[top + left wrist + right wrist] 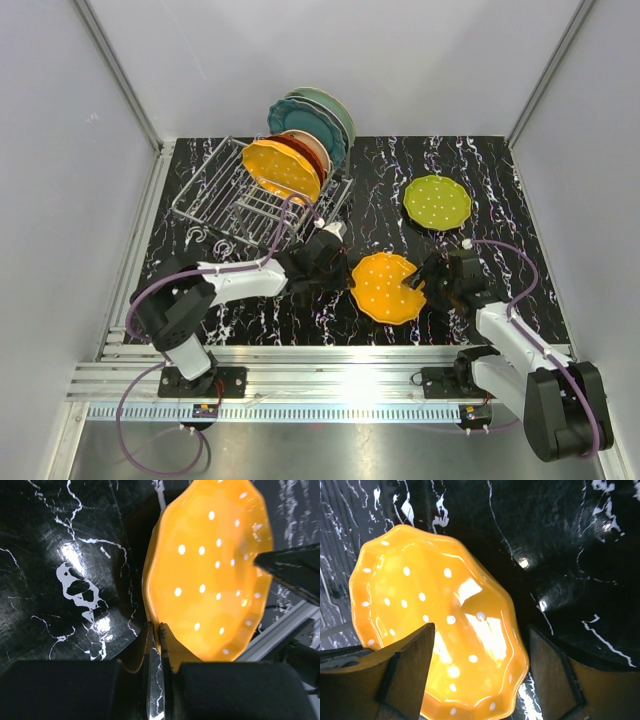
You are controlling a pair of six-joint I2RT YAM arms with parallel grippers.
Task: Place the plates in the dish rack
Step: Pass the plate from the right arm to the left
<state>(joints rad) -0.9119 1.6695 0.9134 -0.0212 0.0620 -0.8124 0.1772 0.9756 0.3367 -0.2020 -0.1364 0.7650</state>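
left gripper: clamped tight on the rim of the orange dotted plate, one finger on each face of its edge.
right gripper: fingers spread wide around the same plate's opposite edge, gripping nothing.
orange dotted plate: between the two grippers, tilted, low over the black marbled table, nearer than the rack; I cannot tell whether it touches the table.
dish rack: far left of the table, with a row of racked plates standing on edge at its right end.
lime green plate: flat on the table, right of the rack, apart from both grippers.
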